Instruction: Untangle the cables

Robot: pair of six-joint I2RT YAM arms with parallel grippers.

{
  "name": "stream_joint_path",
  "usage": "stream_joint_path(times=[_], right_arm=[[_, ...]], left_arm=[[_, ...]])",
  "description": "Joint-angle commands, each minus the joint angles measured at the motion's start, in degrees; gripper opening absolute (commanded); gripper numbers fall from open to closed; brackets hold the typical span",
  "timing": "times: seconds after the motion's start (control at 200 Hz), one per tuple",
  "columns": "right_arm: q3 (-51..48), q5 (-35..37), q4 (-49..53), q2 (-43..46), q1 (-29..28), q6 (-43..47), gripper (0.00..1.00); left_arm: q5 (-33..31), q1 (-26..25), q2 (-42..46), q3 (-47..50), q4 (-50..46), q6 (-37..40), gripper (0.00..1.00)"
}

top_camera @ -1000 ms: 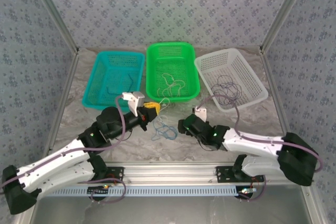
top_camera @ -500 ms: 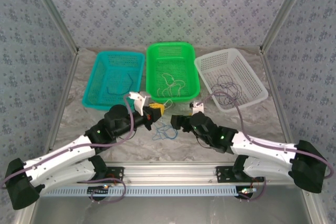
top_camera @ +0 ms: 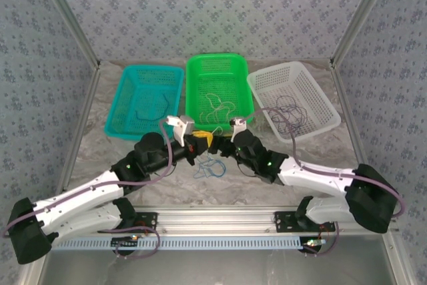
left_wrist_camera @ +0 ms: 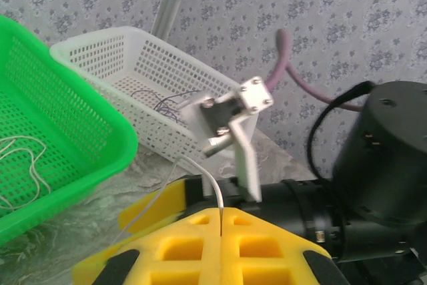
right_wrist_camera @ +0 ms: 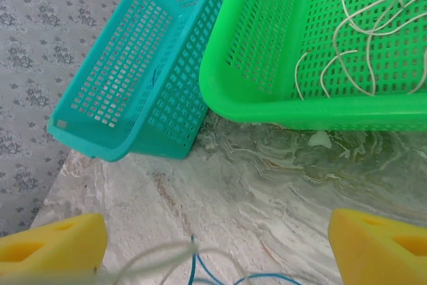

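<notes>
Just before the green basket (top_camera: 217, 59), the left gripper (left_wrist_camera: 220, 215) pinches a cream cable (left_wrist_camera: 212, 181), probably to anchor it. The right gripper (right_wrist_camera: 213, 251), spread wide, nears the held cream cable, probably to tease it free.

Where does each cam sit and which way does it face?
Top external: above and behind the bases, looking down at the table, teal basket, green basket, white basket and blue cable; left arm and right arm show.
Left wrist: on the left arm, facing the right arm, green and white baskets; left fingers, shut, pinch a cream cable.
Right wrist: on the right arm, facing down at teal and green baskets; right fingers stand apart at the bottom corners.
Shared: green basket, in all three.
</notes>
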State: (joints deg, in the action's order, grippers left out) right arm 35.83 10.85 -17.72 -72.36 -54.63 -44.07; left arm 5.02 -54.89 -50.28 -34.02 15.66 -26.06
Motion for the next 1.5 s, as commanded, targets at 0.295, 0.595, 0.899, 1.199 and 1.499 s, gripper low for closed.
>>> stream_joint_path(times=[0.295, 0.595, 0.899, 1.199, 1.499], right_arm=[[3.89, -2.89, 6.05, -13.98, 1.09, -4.59, 0.82], [1.03, 2.87, 17.93, -13.70, -0.27, -5.71, 0.81], [-3.33, 3.38, 16.65, -12.41, -0.04, -7.30, 0.82], [-6.26, 3.36, 15.71, -12.29, 0.59, -8.99, 0.80], [-10.99, 1.78, 10.22, -10.61, 1.88, -11.41, 0.82]], left_arm=[[1.05, -0.39, 1.33, -6.71, 2.42, 2.71, 0.00], [-1.03, -0.39, 4.24, -8.13, -2.68, 6.04, 0.00], [-4.44, 0.08, 4.79, -10.31, -6.17, 9.11, 0.00], [-3.92, 2.69, 2.42, -17.31, -12.31, 13.98, 0.00], [-3.79, 6.67, -0.57, -25.01, -15.58, 18.26, 0.00]])
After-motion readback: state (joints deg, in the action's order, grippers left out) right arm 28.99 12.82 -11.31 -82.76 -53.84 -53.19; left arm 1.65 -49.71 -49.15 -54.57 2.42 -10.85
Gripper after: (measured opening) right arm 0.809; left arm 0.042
